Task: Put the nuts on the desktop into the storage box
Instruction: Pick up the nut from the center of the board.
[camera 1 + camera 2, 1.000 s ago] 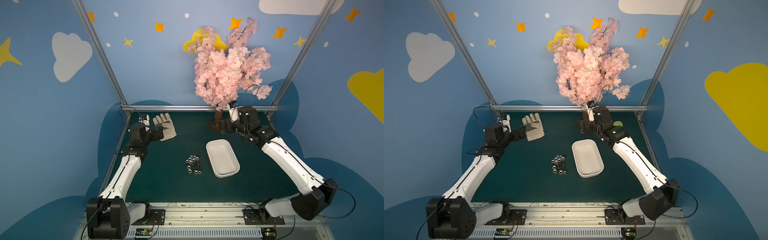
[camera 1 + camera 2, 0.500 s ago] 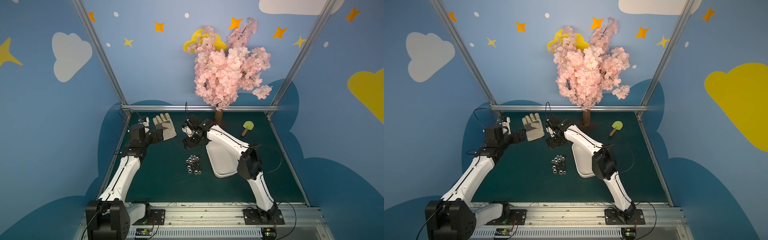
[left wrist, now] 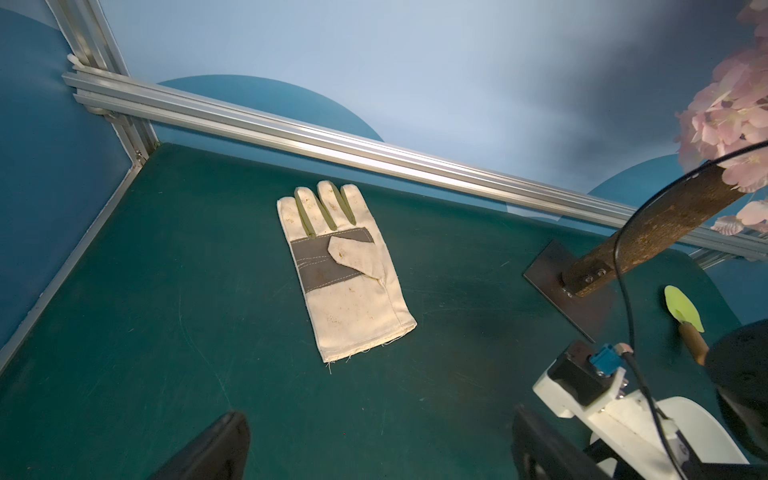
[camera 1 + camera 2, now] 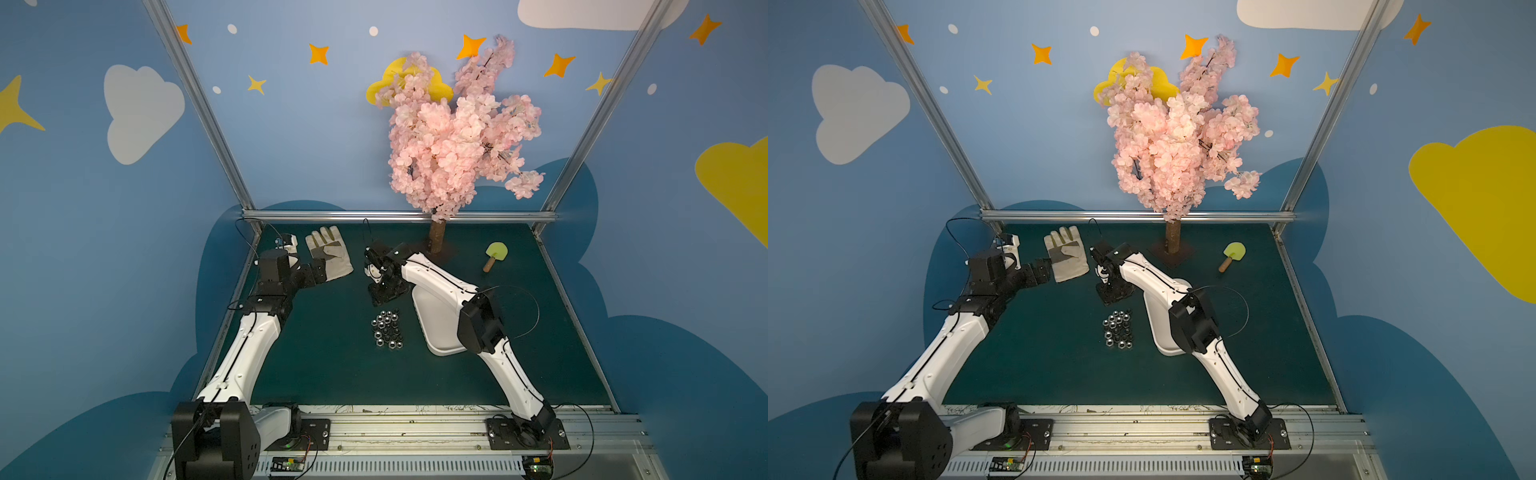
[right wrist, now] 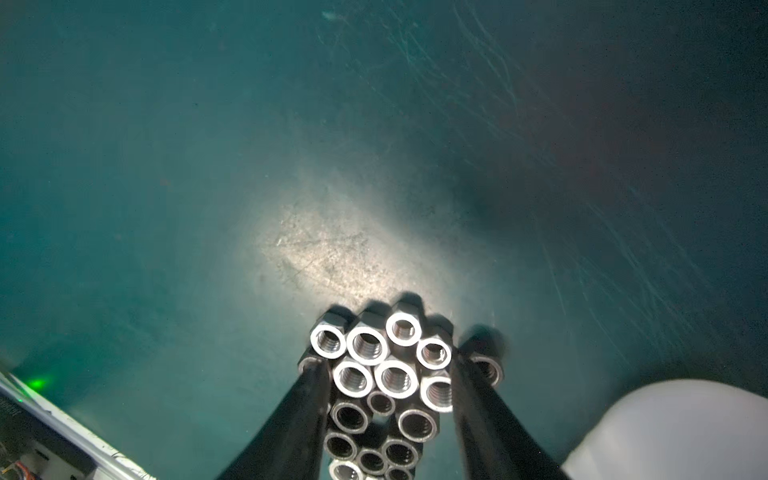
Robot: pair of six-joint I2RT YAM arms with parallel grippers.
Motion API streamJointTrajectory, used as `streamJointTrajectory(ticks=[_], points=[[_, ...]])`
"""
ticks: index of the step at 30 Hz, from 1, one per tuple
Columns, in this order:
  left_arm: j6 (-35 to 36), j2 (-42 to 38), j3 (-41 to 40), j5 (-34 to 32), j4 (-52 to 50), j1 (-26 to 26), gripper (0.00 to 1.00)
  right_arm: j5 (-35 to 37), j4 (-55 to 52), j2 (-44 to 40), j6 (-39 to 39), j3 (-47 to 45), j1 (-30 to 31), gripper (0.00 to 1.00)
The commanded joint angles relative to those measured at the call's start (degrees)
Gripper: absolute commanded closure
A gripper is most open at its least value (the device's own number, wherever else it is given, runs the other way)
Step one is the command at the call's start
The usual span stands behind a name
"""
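Small shiny silver hex nuts (image 4: 387, 329) lie flat in one tight cluster on the dark green tabletop (image 4: 332, 365), just beside the shallow white storage box (image 4: 434, 328).

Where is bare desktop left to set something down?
Free: the strip between the nuts and the front rail; the patch between storage box, scoop and right rail. Crowded: the centre, where right pincer straddles the nuts beside the box.

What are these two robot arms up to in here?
The right gripper is down at a cluster of nuts on the desktop, its fingers apart with several nuts showing between them. None looks picked up yet. The white storage box beside the cluster is partly hidden under that arm. The left gripper hangs open near a work glove, holding nothing.
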Motion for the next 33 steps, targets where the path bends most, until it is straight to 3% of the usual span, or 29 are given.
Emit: streamJointTrajectory(ticks=[1,18,33], points=[[-0.67,0.5,-0.51,0.8,0.48,0.22,0.0,0.86,-1.8,2.34,0.71,0.13,0.88,0.5],[-0.52,-0.01,-0.86,-0.52,0.29,0.41,0.0,3.55,-0.79,3.89,2.22,-4.05,1.3,0.64],[-0.6,-0.82,-1.61,-1.86,0.02,0.47,0.0,0.39,1.33,2.19,4.2,-7.96,1.92,0.62]])
